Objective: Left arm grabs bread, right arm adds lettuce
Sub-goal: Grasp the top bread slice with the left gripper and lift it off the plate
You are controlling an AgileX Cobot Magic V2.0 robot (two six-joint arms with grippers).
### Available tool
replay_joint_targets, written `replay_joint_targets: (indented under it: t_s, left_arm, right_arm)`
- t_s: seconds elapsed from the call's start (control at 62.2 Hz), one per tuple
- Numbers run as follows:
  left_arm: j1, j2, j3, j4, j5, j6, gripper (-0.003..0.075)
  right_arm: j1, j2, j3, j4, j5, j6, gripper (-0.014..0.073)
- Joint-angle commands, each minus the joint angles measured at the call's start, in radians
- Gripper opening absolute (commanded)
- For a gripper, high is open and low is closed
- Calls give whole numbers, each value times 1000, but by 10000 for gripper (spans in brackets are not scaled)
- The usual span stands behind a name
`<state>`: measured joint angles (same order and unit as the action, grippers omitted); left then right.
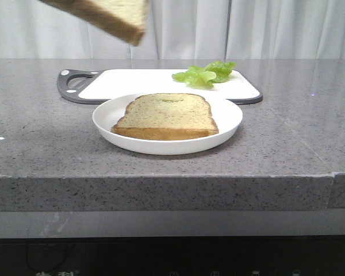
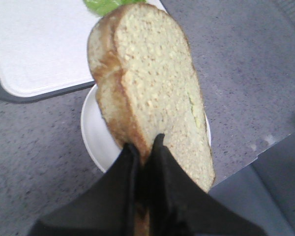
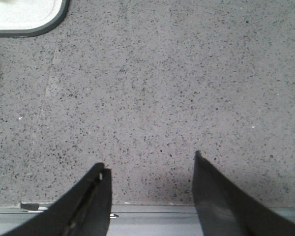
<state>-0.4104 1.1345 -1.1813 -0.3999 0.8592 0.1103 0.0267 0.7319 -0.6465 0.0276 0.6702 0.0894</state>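
Note:
My left gripper (image 2: 145, 145) is shut on one edge of the bread (image 2: 152, 83), a thick slice with a golden-brown crust, and holds it in the air above the white plate (image 2: 96, 137). In the front view only the bread (image 1: 112, 17) shows, tilted at the top left, with the gripper out of frame. The lettuce (image 1: 204, 73) lies on the far right part of the white cutting board (image 1: 138, 80), and its tip shows in the left wrist view (image 2: 103, 6). My right gripper (image 3: 150, 164) is open and empty over bare grey counter, away from the lettuce.
A second bread slice (image 1: 167, 115) lies flat on the plate (image 1: 112, 118) in the middle of the grey stone counter. The cutting board stands just behind the plate; its corner (image 3: 24, 17) shows in the right wrist view. The counter's front edge (image 3: 152, 205) lies under the right gripper.

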Motion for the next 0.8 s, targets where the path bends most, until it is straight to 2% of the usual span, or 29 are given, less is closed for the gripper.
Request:
replay_joint_targets:
  t_s: [0.0,0.257,0.37,0.499,0.788]
  left_arm:
    - [32,-91,36,39,-53,-46,-20]
    - [176,-257,207,76,-51,-55,-20]
    - [206,-297,258,78,-51,-55,-20]
    - [206,-306,269,81,-53,-55,-20]
    - [206,-306,269,81,-53,-55,-20]
  right_arm:
    - [-6,3,-32,13,-55,-6,405]
    - [-6,4,-32,35,-61,-6,405]
    - [-5,24,-41,80,-83,-21,405]
    - [-5,102,-80,184,-88,-89,405]
    - [-5,367,-246,487,-97,-357,405]
